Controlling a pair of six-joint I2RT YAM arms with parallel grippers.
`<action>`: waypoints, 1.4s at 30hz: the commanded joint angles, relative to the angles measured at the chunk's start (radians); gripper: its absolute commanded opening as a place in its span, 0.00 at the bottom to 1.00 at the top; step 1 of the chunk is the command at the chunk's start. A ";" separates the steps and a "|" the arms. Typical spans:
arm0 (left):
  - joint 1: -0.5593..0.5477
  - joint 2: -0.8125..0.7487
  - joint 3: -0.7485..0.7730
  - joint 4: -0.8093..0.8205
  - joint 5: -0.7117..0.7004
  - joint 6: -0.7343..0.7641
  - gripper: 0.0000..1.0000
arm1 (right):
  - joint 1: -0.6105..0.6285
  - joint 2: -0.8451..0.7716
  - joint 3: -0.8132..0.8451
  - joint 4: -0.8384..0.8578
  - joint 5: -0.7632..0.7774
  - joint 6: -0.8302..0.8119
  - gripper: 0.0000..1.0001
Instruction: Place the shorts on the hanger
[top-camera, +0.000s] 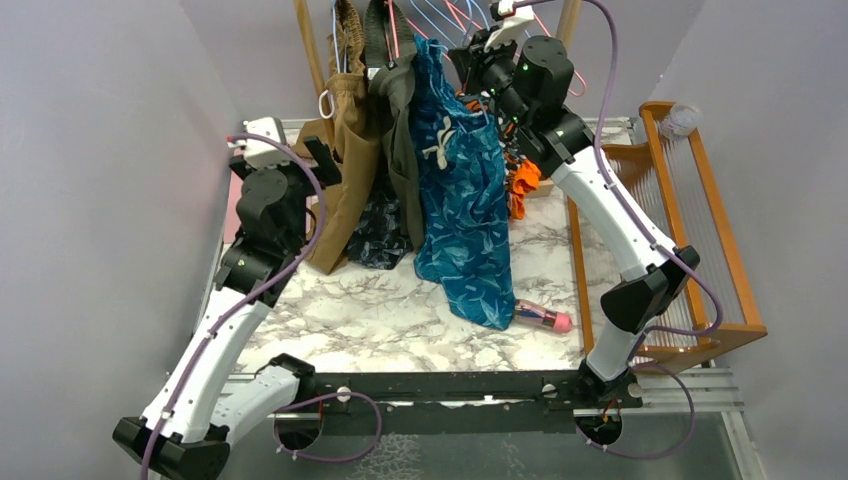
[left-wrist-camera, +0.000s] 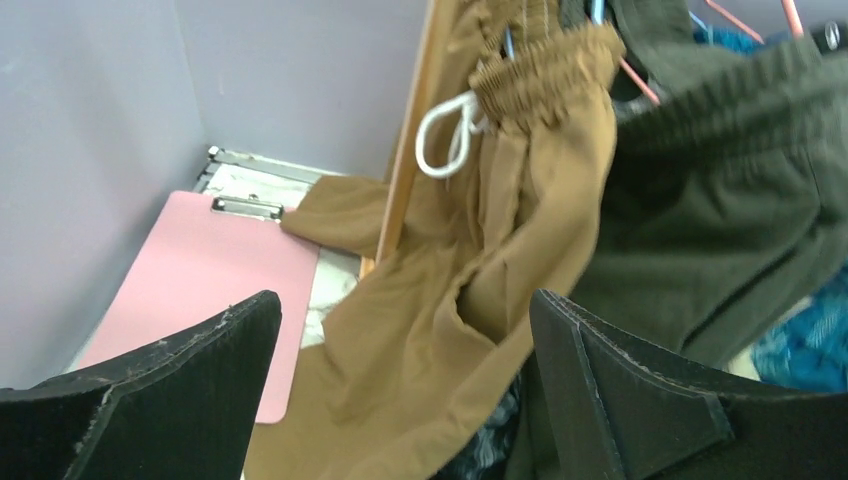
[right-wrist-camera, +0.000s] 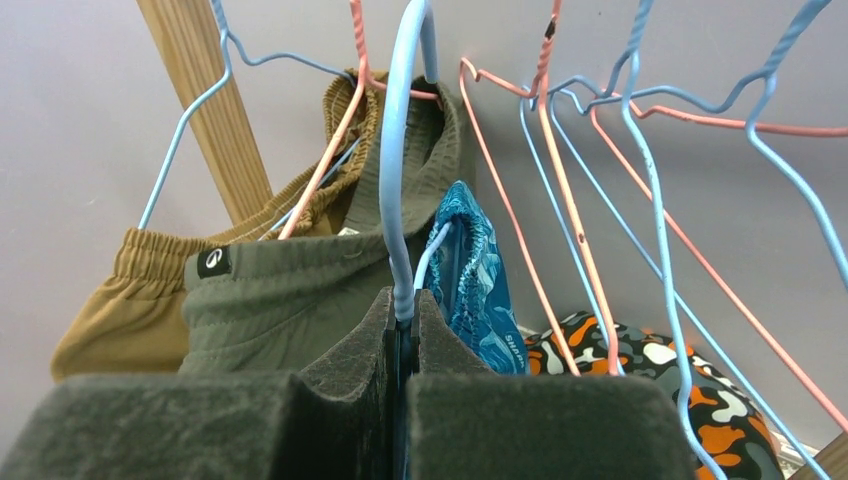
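Shorts hang at twelve o'clock of the table on the hanger — right gripper pinches its hook, left gripper gapes empty. Letting go before it hooks could drop everything.

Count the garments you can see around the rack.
5: tan shorts leftmost, olive garment next, teal shorts mid-rack, a dark patterned piece low beneath them, an orange blotched one furthest right. More may be hidden.

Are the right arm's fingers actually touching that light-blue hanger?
Touching. The right wrist view shows the right fingers clamped shut on the hanger wire, with no gap.
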 joint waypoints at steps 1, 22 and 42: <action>0.137 0.088 0.084 0.032 0.130 -0.061 0.97 | 0.000 -0.036 -0.019 0.052 -0.038 0.033 0.01; 0.546 0.615 0.252 0.634 0.766 -0.288 0.92 | 0.000 -0.058 -0.108 0.064 -0.094 0.117 0.01; 0.444 0.855 0.392 0.807 0.727 -0.009 0.88 | 0.000 -0.066 -0.124 0.053 -0.088 0.091 0.01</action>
